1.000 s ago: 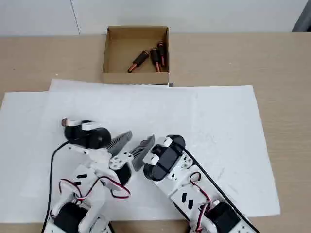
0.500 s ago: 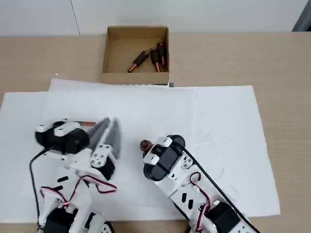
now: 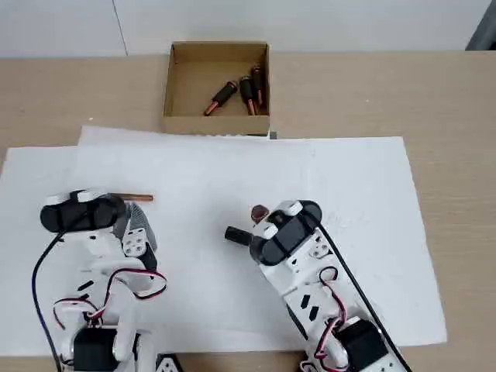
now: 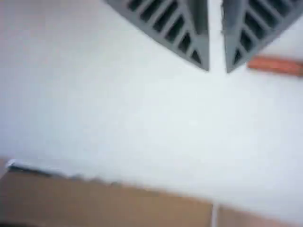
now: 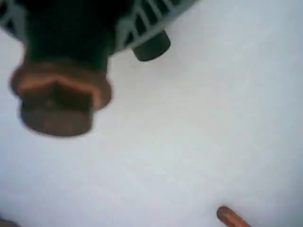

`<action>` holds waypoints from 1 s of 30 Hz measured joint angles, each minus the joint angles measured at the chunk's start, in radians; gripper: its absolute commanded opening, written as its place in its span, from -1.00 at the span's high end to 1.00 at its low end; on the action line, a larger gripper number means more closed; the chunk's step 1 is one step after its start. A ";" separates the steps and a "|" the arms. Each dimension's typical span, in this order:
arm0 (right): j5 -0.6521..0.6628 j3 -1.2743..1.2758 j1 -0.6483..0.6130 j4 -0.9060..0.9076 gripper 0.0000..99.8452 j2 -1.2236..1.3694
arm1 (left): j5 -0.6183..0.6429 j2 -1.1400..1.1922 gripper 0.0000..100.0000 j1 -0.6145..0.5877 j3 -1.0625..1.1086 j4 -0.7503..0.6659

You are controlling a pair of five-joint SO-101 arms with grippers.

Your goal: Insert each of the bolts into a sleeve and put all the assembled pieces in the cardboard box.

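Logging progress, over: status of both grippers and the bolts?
Left gripper shut, empty, beside loose copper rod. Right gripper shut on sleeve with bolt in it. Three assembled pieces in cardboard box.

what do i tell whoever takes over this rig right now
Left gripper: shut and empty, over the white paper, close beside the loose bolt.
Right gripper: shut on a dark sleeve with a copper-coloured hex end, over the paper.
Done: three assembled pieces lie in the cardboard box.
Left: pick up the bolt, insert it into the loose sleeve, then put both pieces in the box.
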 measured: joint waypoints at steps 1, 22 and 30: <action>0.000 0.000 0.002 0.000 0.99 0.000 | 0.000 0.000 0.99 -0.006 0.018 0.000; -0.250 -0.526 0.161 -0.137 0.99 0.681 | 0.000 0.002 0.99 -0.015 0.226 0.003; -0.252 -0.775 0.161 -0.235 0.99 1.060 | 0.000 0.002 0.99 -0.015 0.226 0.003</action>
